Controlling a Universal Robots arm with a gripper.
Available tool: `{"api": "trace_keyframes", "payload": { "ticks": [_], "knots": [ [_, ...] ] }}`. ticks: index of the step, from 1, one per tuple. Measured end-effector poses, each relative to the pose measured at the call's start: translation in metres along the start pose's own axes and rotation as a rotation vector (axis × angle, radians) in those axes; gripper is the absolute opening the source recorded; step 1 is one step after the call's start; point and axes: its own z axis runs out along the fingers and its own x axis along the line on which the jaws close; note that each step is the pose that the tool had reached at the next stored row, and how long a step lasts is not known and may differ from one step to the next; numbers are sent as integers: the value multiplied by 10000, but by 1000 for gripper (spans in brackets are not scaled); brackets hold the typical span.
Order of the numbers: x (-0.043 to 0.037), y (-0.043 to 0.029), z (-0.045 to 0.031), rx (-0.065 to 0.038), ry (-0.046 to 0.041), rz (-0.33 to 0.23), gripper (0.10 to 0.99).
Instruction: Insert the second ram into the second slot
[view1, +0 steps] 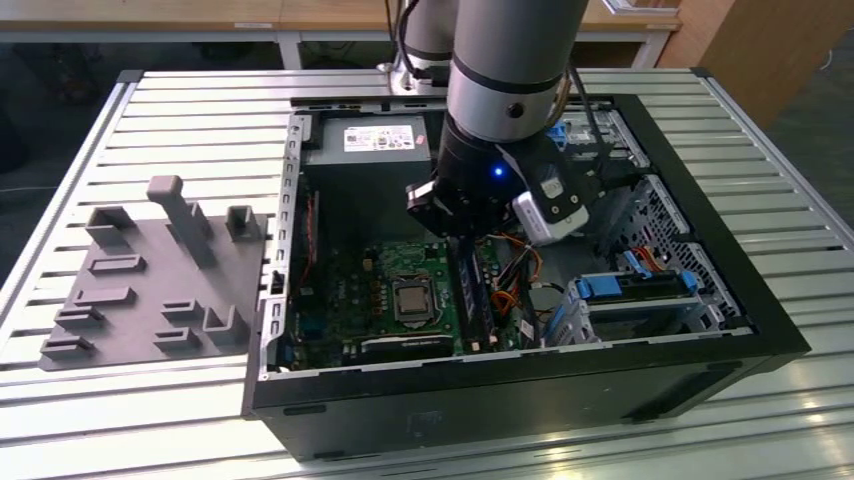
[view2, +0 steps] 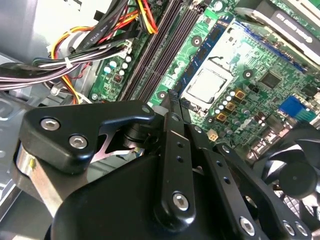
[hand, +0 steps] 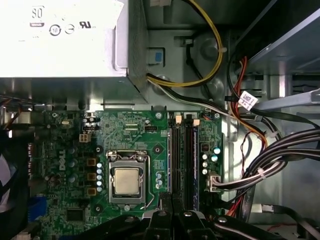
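My gripper (view1: 458, 245) reaches down into the open computer case (view1: 747, 300), over the green motherboard (view1: 360, 290). A long blue circuit strip with dark chips, the second ram (view2: 207, 50), stands on edge along the slot beside the silver processor socket (view2: 210, 82). The gripper (view2: 170, 102) is shut on the strip, and the black fingers (view2: 172, 150) hide its near part. In the first wrist view the ram shows edge-on as a thin dark line (hand: 170, 160) running out from the gripper (hand: 172, 212). Dark slots (view2: 150, 55) lie parallel on its far side from the socket. How deep it sits is hidden.
A bundle of black, yellow and red cables (view2: 85, 45) lies close beside the slots. The power supply (view1: 380, 140) fills the case's back, a drive cage with blue clips (view1: 641, 285) stands at the exterior view's right, and a fan (view2: 295, 175) is nearby. A grey fixture plate (view1: 147, 280) lies outside.
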Motion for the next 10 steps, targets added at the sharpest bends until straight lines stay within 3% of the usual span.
{"api": "trace_keyframes", "payload": {
  "ticks": [10],
  "knots": [
    [-24, -7, 130, 1, 27, -9, 118]
  ]
}}
